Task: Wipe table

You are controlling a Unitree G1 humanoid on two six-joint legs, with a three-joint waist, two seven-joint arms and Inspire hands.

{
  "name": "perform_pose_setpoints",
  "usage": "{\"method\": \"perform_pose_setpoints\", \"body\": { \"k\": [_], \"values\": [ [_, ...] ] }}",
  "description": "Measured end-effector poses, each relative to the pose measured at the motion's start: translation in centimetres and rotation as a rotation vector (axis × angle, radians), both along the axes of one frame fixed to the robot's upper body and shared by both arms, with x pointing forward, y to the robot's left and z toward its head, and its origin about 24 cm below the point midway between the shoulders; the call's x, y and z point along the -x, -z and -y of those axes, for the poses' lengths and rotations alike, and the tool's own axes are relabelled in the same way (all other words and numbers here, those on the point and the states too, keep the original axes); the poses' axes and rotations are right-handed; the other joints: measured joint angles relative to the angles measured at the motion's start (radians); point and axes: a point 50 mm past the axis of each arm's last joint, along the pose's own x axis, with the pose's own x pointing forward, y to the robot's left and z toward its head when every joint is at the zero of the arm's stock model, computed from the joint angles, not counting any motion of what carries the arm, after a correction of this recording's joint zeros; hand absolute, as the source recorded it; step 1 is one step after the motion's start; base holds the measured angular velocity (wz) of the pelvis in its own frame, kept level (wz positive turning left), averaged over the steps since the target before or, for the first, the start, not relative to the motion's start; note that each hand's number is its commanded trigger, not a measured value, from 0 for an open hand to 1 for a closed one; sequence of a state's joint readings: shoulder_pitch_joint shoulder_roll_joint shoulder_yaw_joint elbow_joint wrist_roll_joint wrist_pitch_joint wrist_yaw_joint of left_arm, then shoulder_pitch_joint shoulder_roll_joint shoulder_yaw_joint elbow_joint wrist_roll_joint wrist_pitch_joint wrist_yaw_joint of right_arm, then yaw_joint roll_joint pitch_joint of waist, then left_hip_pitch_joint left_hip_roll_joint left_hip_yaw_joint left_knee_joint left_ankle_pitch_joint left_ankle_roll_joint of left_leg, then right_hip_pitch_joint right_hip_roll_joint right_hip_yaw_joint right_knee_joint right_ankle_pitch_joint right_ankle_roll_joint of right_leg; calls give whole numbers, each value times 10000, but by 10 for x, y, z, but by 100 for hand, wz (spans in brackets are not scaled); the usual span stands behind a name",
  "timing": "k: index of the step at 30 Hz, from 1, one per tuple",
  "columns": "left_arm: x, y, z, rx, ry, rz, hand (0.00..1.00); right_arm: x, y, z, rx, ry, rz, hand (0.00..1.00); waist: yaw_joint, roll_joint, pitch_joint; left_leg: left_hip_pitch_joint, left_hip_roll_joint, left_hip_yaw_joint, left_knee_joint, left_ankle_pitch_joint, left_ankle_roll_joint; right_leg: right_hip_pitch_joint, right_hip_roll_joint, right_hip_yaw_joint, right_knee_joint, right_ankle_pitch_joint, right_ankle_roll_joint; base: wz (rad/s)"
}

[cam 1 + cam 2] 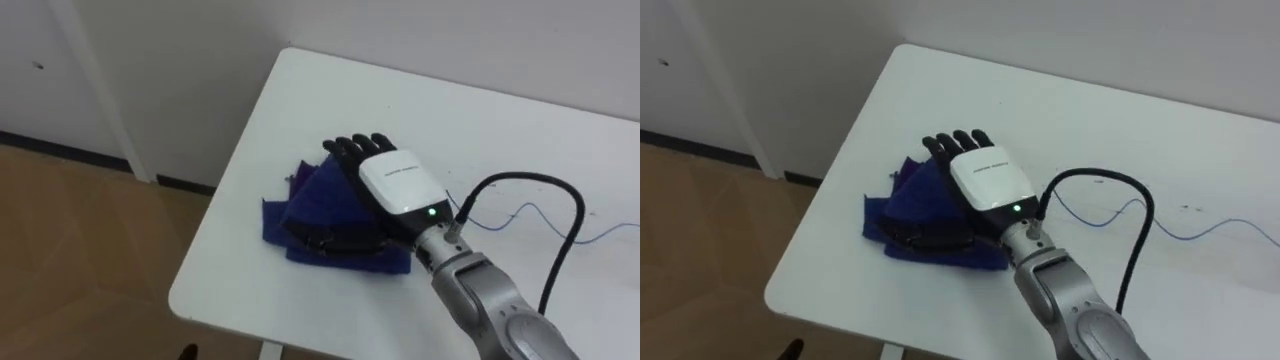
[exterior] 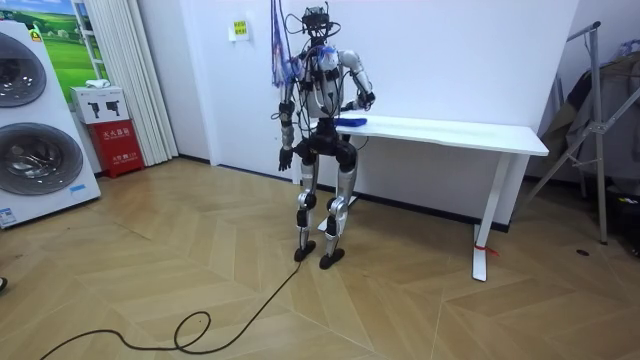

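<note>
A crumpled dark blue cloth (image 1: 310, 205) lies near the left end of the white table (image 1: 330, 90), close to its front edge. My right hand (image 1: 400, 180) rests flat on top of the cloth, open, with its fingers stretched out over the cloth's far side and the thumb down along its near side. A thin blue scribbled line (image 1: 540, 215) runs across the tabletop to the right of the hand. In the room view I stand upright at the table's end on the room view's left, and my left hand (image 2: 285, 160) hangs at my side.
The table's left edge (image 1: 235, 180) and front corner (image 1: 185, 295) drop off to wooden floor just beside the cloth. Washing machines (image 2: 30, 130) and a red box (image 2: 118, 148) stand at the room view's left. A metal stand (image 2: 595, 130) is at its right.
</note>
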State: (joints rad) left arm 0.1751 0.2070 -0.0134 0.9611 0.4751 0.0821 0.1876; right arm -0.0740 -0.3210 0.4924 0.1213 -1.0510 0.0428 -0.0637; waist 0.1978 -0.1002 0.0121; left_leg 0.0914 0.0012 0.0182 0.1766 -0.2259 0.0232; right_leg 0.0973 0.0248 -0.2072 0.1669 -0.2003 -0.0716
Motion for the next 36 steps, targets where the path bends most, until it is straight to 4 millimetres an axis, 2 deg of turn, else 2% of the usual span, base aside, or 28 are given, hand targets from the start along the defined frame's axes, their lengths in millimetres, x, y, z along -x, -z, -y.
{"method": "perform_pose_setpoints", "body": {
  "k": [4,11,13,23,27,30,36],
  "values": [
    [8,-1,-3,-221,248,-204,0,0,14,14,669,506,-876,0,-55,-3,-27,79,-5,-22,-48,0,0,41,-5,-67,-15,0,1,1],
    [8,-3,-2,-11,498,-244,0,-1,17,35,657,1241,-1345,0,-240,12,-41,50,-20,-105,-47,12,17,81,-27,-179,-15,-1,1,5],
    [11,-3,-2,-73,612,-355,0,1,23,42,706,1503,-1598,100,-298,-3,-83,55,-30,-134,-47,19,27,96,-37,-188,-9,-1,2,3],
    [9,-3,-2,-104,712,-272,0,-2,15,53,423,1993,-1088,100,-375,-14,-118,81,-87,-143,8,65,70,158,-94,-184,-9,7,23,0],
    [9,-4,-3,-135,726,-278,0,-2,13,52,352,1902,-1023,100,-374,-23,-119,84,-115,-140,13,76,88,181,-119,-189,-33,-2,40,1],
    [9,-4,-3,-137,695,-269,0,-2,13,51,303,1800,-1010,100,-386,-66,-120,91,-153,-166,30,93,117,282,-142,-251,-165,29,92,8],
    [9,-5,-9,-187,399,-189,0,-1,14,51,253,1777,-923,100,-392,-265,-64,88,-183,-195,43,94,120,305,-171,-271,-174,42,118,1]
  ]
}}
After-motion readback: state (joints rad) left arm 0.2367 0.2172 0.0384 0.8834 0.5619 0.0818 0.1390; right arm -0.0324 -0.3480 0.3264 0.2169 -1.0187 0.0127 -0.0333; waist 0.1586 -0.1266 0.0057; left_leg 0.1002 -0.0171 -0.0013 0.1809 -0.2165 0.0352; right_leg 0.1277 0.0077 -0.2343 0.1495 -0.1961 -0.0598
